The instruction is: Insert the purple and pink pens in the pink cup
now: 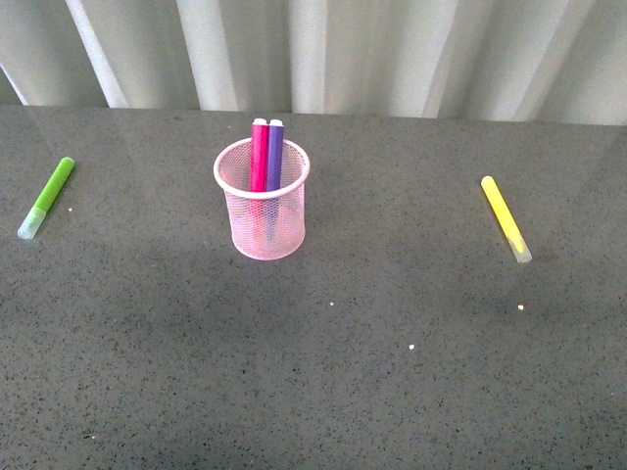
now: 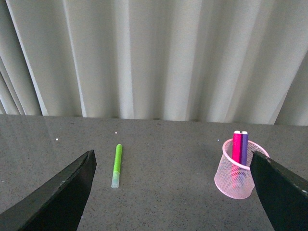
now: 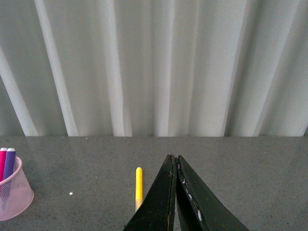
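While the pink cup (image 1: 262,211) stands upright on the gray table (image 1: 392,372), the pink pen (image 1: 259,157) and the purple pen (image 1: 275,155) both stand inside it. They lean side by side against the far rim, touching each other, with their tops poking out above the cup. A green pen (image 1: 47,197) lies flat on the table well off to the left of the cup. A yellow pen (image 1: 506,217) lies flat well off to the right. The left gripper (image 2: 173,192) has its two dark fingers (image 2: 62,192) spread far apart and holds nothing. The right gripper (image 3: 175,166) has its fingers pressed together with nothing between them. A pale curtain (image 1: 343,49) hangs behind the table.
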Robot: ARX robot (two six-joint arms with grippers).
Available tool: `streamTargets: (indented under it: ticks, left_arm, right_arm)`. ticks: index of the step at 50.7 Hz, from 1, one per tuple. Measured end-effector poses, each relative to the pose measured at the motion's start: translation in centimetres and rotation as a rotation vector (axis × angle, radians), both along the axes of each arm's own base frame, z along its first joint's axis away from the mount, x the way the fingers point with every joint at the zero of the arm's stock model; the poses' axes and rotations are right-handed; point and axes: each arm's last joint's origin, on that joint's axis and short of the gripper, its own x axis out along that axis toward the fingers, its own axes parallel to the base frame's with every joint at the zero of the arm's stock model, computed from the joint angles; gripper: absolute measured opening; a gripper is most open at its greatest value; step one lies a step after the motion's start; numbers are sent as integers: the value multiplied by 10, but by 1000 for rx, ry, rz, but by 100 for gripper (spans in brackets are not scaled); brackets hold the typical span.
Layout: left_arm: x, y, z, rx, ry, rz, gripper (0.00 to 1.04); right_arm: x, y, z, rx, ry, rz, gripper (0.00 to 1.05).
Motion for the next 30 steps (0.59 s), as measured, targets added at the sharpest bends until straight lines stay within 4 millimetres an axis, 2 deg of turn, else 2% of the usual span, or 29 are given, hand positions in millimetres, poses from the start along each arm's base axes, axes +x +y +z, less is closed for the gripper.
streamTargets:
  ticks: [12, 21, 30]
  left_arm:
    - [0, 0, 0, 0, 0, 0, 98]
    - [0, 0, 0, 0, 0, 1, 98]
    - [0, 0, 0, 0, -1, 0, 98]
  right_arm:
    - [-4, 0, 0, 0, 0, 0, 3]
    - [-15, 0, -3, 0, 7, 0, 3]
    - [-15, 0, -3, 0, 5, 0, 3]
